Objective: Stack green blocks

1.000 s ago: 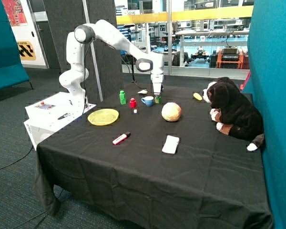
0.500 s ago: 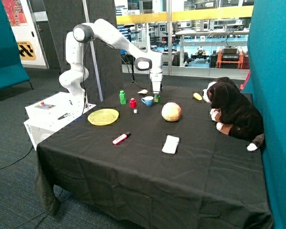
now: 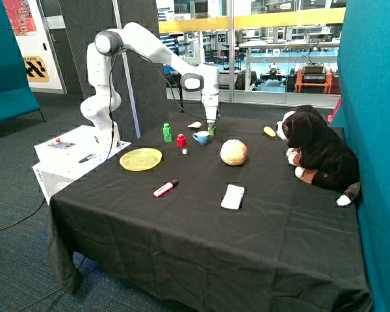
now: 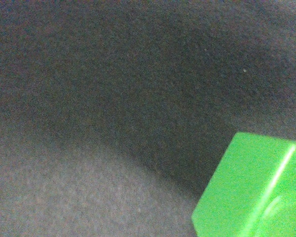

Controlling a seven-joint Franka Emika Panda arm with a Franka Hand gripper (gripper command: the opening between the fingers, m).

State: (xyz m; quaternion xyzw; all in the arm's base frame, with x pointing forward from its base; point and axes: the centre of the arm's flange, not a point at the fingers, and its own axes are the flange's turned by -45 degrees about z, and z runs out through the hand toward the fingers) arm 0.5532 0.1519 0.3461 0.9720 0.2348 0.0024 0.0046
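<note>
From the outside view, the gripper (image 3: 211, 125) hangs just above the black worktop (image 3: 247, 221), beside the blue cup (image 3: 201, 137), and it pinches a small green block (image 3: 212, 130). Another green stack (image 3: 167, 132) stands near the red block (image 3: 181, 140), well apart from the cup. No writing on the blocks can be read. From the wrist view, the held green block (image 4: 251, 190) is bright, shiny and square-edged, over dark cloth.

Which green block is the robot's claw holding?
The gripper holds the green block beside the blue cup; the green stack stands alone near the red block.
</note>
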